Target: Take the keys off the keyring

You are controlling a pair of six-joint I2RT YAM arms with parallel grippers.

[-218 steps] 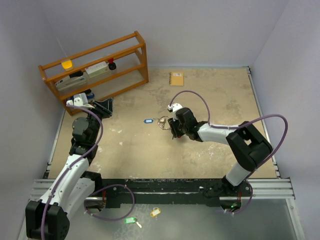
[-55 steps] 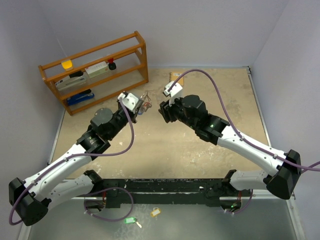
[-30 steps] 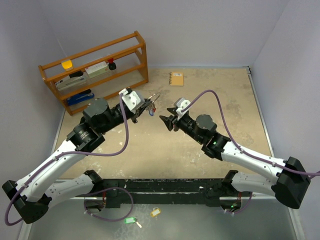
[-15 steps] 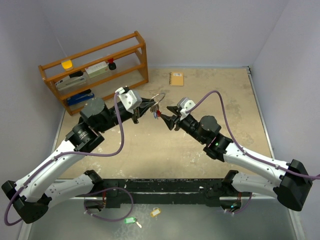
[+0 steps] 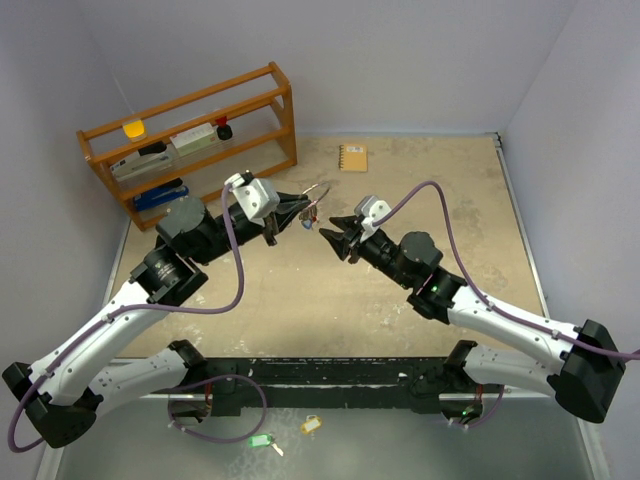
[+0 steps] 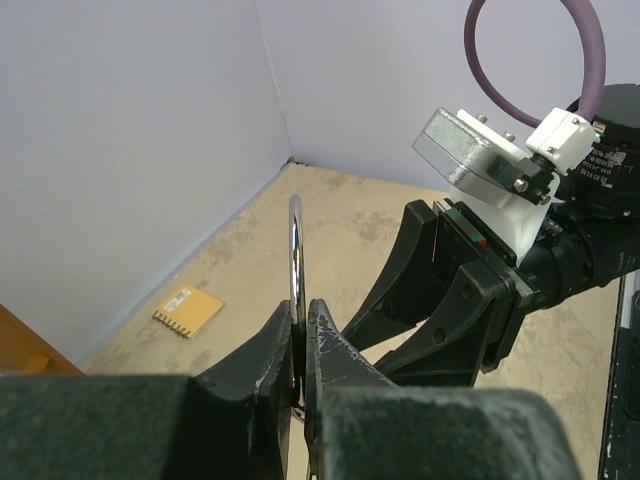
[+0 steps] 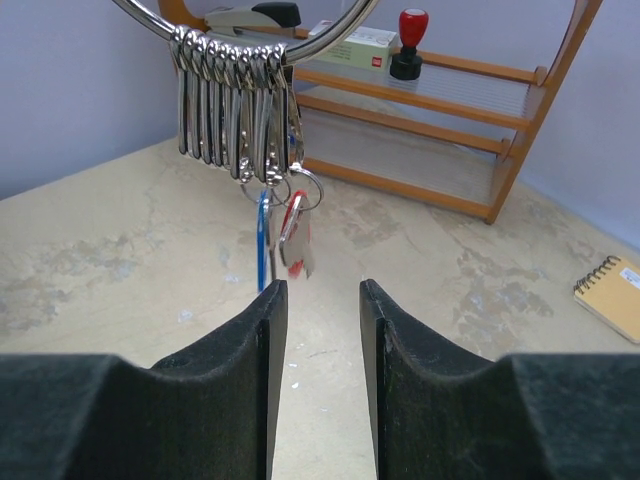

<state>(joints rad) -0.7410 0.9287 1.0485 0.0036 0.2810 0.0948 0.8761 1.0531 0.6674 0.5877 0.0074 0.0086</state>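
Note:
The keyring (image 6: 295, 235), a thin silver wire ring, is held up in the air with my left gripper (image 6: 300, 312) shut on its side. In the right wrist view the keyring (image 7: 335, 30) carries a bunch of silver snap clips. Below them hang the keys with the blue tag (image 7: 263, 240) and the red tag (image 7: 298, 240). My right gripper (image 7: 322, 292) faces them, open, with nothing between its fingers. The tags dangle just beyond its left fingertip (image 7: 270, 300). From above, the left gripper (image 5: 298, 210) and right gripper (image 5: 328, 234) meet nose to nose over the table's middle.
A wooden shelf (image 5: 190, 140) with a red stamp (image 7: 408, 40), boxes and a stapler stands at the back left. A yellow notepad (image 5: 352, 157) lies at the back. Green (image 5: 261, 440) and yellow (image 5: 311, 425) tags lie below the front rail.
My right gripper's jaws have narrowed and it has edged closer to the hanging keys. The left gripper has taken hold of the ring and moved up and toward the middle.

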